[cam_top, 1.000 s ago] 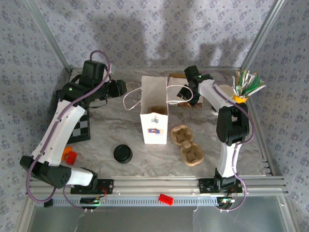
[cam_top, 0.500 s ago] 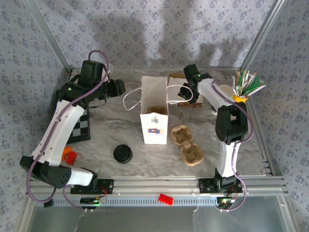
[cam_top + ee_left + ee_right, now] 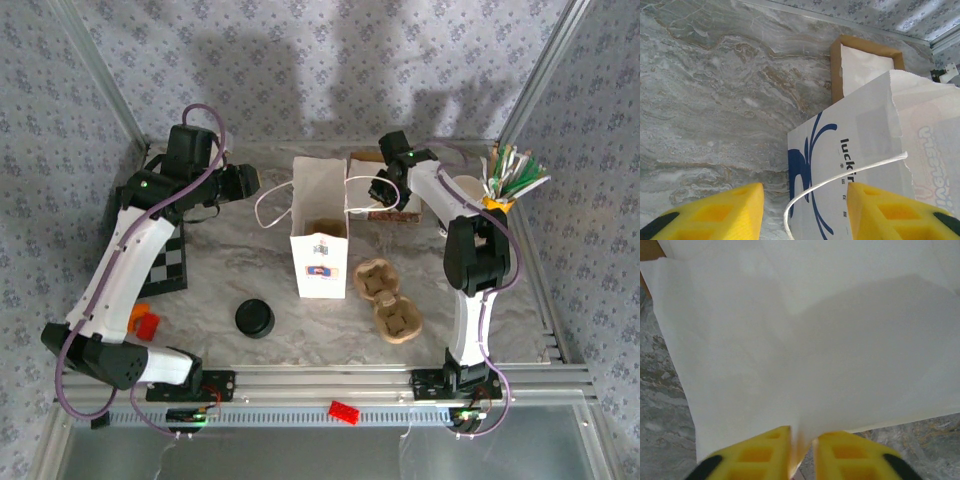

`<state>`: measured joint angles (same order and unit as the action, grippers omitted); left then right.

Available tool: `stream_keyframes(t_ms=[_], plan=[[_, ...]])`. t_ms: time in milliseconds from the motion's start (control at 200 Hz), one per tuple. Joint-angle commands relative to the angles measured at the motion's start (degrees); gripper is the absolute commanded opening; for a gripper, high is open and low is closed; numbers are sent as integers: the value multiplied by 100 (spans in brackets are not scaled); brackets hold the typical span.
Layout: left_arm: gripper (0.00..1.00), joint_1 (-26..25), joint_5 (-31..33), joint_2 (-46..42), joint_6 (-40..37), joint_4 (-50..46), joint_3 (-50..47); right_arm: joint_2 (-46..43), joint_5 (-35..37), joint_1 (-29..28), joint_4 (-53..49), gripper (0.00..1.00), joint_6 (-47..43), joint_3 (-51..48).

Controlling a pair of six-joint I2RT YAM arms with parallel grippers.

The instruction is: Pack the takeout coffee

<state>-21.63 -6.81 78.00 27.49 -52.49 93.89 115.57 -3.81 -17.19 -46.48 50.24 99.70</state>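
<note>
Cup carrier [image 3: 387, 298] right of bag [image 3: 320, 240], on table [image 3: 220, 280]

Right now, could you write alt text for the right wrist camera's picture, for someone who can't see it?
The right gripper pinches the near edge of a thin white paper sheet between its yellow fingers; grey marbled table shows beside it.

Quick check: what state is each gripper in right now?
Left gripper: open, holding nothing; the bag's cord handle sits beyond its fingertips.
Right gripper: shut on white paper.
</note>
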Motion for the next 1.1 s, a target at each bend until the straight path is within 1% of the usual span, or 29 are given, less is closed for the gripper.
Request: stream_keyframes(t_ms=[0, 110, 400, 580, 660, 720, 835, 950, 1025, 1094], plan=[[47, 46, 9, -153, -94, 99, 28, -110, -32, 14, -145, 8, 44, 204], [47, 53, 22, -138, -150, 72, 98, -330, -2, 36, -139, 0, 31, 249], [49, 53, 29, -118, -472, -67, 509, -1275, 47, 171, -27, 0, -54, 317], [55, 32, -80, -196, -764, -112, 720, -2025, 187, 319, -50, 0, -285, 359], [57, -63, -175, -276, -869, -123, 796, -2361, 325, 339, -106, 0, -475, 405], [60, -220, -148, -361, -964, -82, 821, -2613, 435, 343, -168, 0, -635, 465], [63, -688, 109, -491, -1093, 16, 849, -3136, 617, 331, -186, 0, -893, 457], [64, -1177, 162, -616, -1105, 301, 799, -3638, 637, 307, -253, 0, -1120, 476], [65, -1624, 263, -641, -1189, 519, 798, -3935, 489, 297, -249, 0, -1203, 430], [67, -2122, 433, -588, -1404, 708, 843, -4156, 181, 304, -207, 0, -1199, 409]])
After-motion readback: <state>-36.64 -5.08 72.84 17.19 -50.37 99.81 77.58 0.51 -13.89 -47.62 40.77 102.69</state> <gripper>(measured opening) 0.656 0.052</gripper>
